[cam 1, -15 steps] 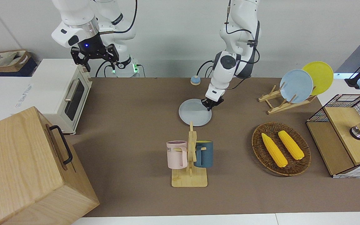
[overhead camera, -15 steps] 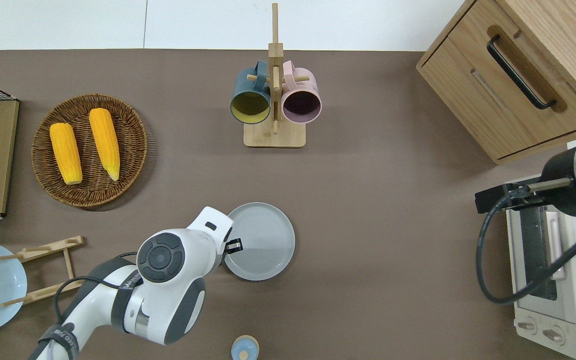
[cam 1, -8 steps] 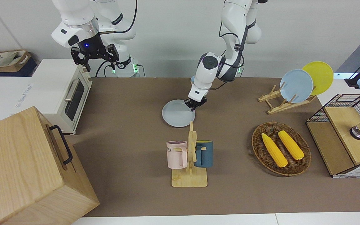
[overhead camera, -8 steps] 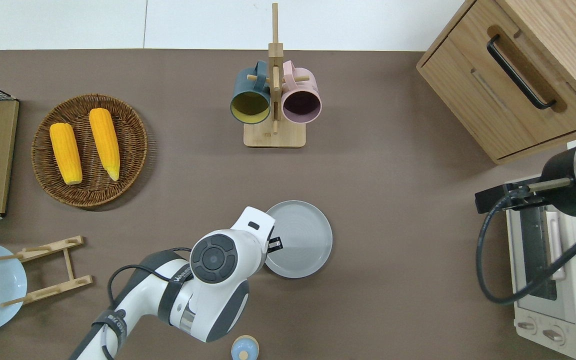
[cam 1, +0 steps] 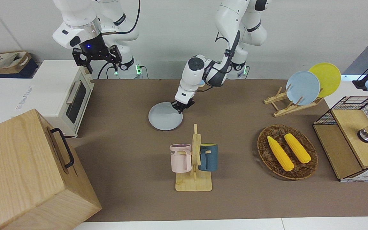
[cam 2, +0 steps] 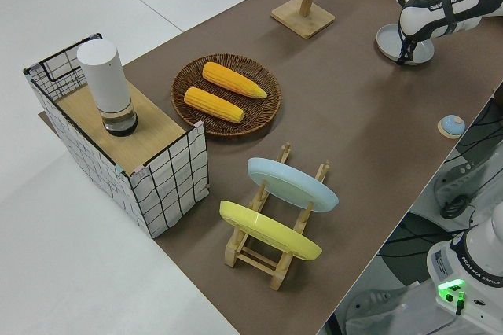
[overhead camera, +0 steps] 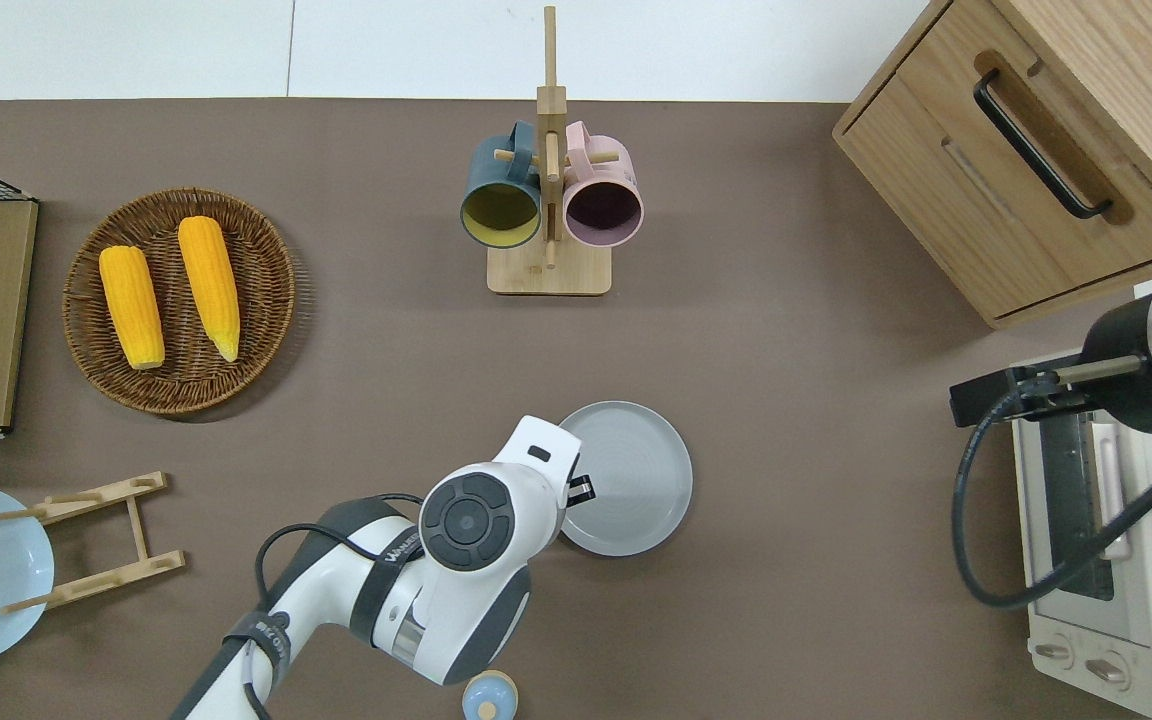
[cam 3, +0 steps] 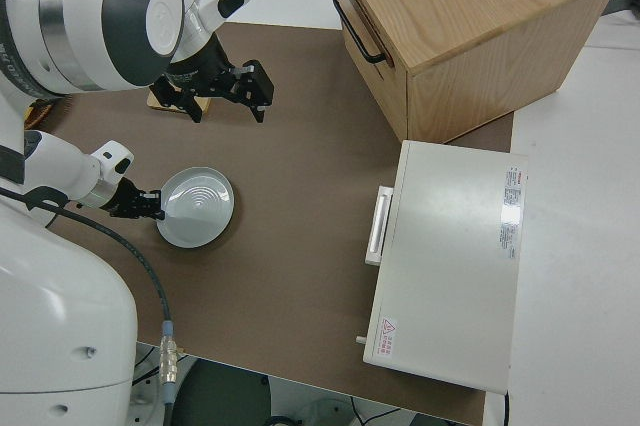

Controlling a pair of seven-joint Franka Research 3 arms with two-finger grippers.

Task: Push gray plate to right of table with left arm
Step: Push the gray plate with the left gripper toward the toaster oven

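1. Since 1 s ago, the gray plate (overhead camera: 626,478) has slid across the table (overhead camera: 786,400) toward the right arm's end, abt one plate width, w/ the left gripper (overhead camera: 584,488) pinching its rim: drag is working but prob only partway, as plenty of bare top remains before the toaster oven (overhead camera: 1096,540).
2. Left gripper sits at the plate's 9 o'clock in overhead view, pinching the rim; finger gap: nearly shut.
3. Plate lies flat, rim up, round, so no long axis or heading; mug rack (overhead camera: 548,200) at its 12 o'clock, well apart.
4. Right arm parked.
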